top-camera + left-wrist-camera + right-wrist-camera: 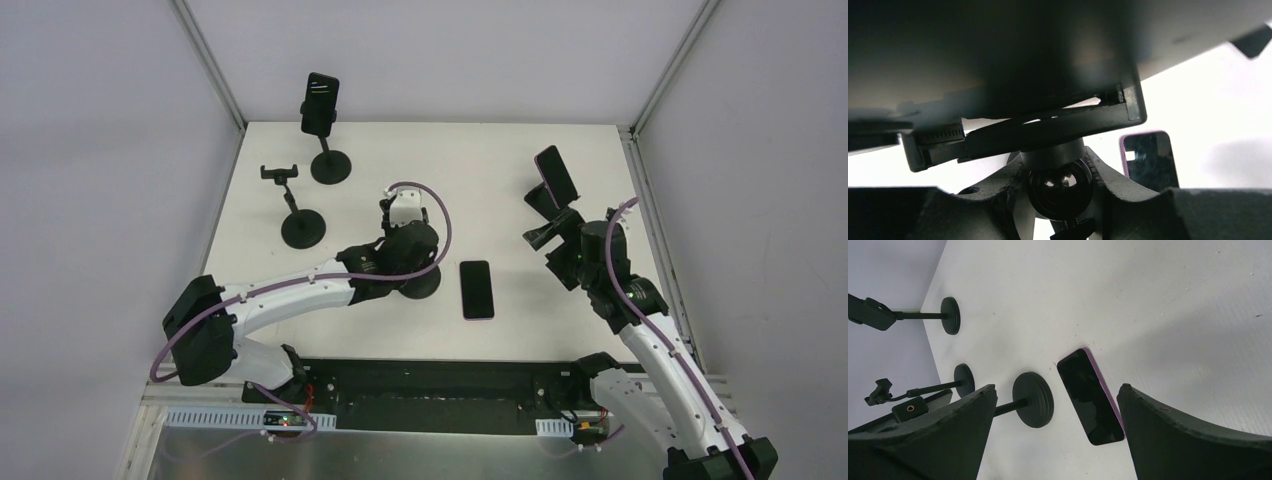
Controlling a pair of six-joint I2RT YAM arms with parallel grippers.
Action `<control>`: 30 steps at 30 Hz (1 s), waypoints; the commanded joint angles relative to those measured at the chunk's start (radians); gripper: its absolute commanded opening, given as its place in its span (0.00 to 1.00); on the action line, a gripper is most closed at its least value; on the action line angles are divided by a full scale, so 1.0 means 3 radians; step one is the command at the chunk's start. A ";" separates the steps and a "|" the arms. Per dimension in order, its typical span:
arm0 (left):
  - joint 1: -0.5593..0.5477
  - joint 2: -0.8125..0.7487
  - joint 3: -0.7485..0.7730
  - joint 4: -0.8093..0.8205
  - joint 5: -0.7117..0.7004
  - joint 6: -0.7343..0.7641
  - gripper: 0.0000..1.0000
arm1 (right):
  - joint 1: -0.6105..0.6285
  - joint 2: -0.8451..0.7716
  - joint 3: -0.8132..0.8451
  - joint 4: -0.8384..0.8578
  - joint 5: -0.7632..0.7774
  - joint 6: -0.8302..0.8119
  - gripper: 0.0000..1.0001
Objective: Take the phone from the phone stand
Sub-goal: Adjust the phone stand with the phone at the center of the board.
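My left gripper is shut on the neck of a black phone stand. In the left wrist view its fingers squeeze the stand's ball joint under the clamp. A broad, blurred dark slab lies in that clamp. A pink-edged phone lies flat on the table just right of that stand, also seen as the phone between my right fingers' tips. My right gripper hangs open and empty over the right side. Another pink-edged phone stands tilted behind it, its support hidden.
At the back left a stand carries a black phone. In front of it is an empty stand with a small clamp. White walls and metal rails border the table.
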 commanded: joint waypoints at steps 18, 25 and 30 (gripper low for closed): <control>0.0227 -0.0929 -0.0743 0.0215 0.2830 0.2623 0.00 | -0.0019 0.0000 -0.0021 0.0233 -0.0503 -0.0876 0.99; 0.0293 -0.1292 -0.1027 0.0202 0.3836 0.3606 0.00 | -0.0029 0.0104 0.0105 0.0246 -0.0975 -0.1333 0.99; 0.0404 -0.1484 -0.1190 0.0180 0.4223 0.3965 0.00 | -0.0029 0.0155 0.0104 0.0307 -0.1166 -0.1397 0.99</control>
